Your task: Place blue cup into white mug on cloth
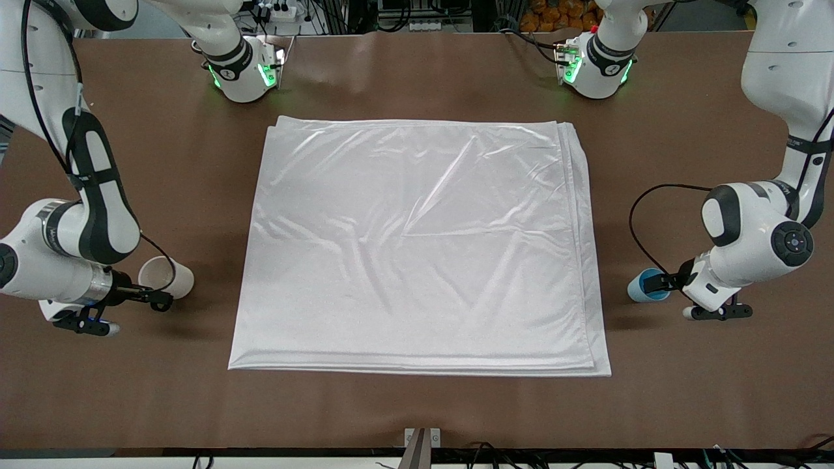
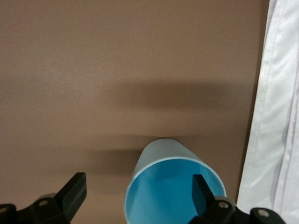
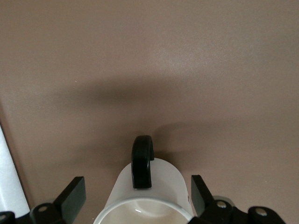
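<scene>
I am straddling the blue cup [image 2: 174,186] with my left gripper [image 2: 135,191], wide open, one finger inside its rim, off the cloth [image 1: 417,247], while my right gripper [image 3: 138,196], also spread, is flanking the white mug [image 3: 145,200] at the right arm's end.

Hiding much of the blue cup [image 1: 645,286], at the three o'clock edge of the cloth [image 1: 417,247] in the front view, under the left gripper [image 2: 138,189]. Cropping the cup's mouth at the frame edge in the left wrist view, with one fingertip [image 2: 202,186] masking part of the inside. Covering part of the white mug [image 1: 163,273], at the cloth's nine o'clock, with the right gripper [image 3: 135,193]; seemingly keeping its handle out of sight there. Cropping the mug's mouth in the right wrist view.
</scene>
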You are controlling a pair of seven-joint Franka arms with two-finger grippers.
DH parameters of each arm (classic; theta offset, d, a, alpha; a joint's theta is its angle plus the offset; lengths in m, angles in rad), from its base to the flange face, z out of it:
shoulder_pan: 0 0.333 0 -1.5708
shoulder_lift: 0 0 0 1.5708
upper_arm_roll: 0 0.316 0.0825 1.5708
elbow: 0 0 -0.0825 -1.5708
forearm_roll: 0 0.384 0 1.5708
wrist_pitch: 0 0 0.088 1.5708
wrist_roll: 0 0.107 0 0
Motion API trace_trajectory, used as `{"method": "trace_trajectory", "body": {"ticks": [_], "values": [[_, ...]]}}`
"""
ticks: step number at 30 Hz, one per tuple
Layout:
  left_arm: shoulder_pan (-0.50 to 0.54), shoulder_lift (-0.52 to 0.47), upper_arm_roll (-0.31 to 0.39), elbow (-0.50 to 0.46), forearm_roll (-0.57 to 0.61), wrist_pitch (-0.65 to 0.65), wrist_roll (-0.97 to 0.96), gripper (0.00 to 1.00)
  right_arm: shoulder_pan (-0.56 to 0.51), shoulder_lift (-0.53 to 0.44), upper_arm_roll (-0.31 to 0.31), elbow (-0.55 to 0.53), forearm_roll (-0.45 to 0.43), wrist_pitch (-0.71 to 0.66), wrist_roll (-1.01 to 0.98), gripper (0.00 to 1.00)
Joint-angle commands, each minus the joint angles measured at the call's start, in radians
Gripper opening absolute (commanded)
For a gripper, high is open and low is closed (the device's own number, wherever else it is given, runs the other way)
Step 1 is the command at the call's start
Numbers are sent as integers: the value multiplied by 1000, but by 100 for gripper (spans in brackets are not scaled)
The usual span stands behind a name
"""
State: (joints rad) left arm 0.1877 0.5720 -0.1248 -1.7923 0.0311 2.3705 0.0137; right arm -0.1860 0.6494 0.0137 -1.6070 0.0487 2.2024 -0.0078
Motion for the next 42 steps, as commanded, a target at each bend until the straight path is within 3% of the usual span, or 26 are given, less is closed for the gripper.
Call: {"method": "trace_trajectory", "body": {"ticks": [1,5,6,8,14,19,26,30,42], "values": [[7,-9,-6,-33,21,47,-1,100,-3,27,2,29,0,2,5,100],[10,-4,-6,-36,21,56,-1,100,-4,41,2,27,-3,6,-4,100],[10,-3,-6,-36,21,56,-1,95,-6,44,2,27,-3,11,-4,99],[10,-1,-6,-36,21,56,0,73,-7,45,2,25,-3,14,-4,94],[10,0,-6,-36,21,58,-1,27,-10,47,2,24,-3,14,-58,53],[12,3,-6,-36,21,58,-1,0,-12,47,2,24,-1,14,-87,27],[15,6,-6,-35,21,69,0,0,-10,47,2,24,-1,13,-87,5],[15,6,-6,-35,21,70,0,0,-3,41,3,29,5,0,-75,0],[10,-11,-6,-33,21,67,9,0,72,33,5,51,10,-38,54,0]]}}
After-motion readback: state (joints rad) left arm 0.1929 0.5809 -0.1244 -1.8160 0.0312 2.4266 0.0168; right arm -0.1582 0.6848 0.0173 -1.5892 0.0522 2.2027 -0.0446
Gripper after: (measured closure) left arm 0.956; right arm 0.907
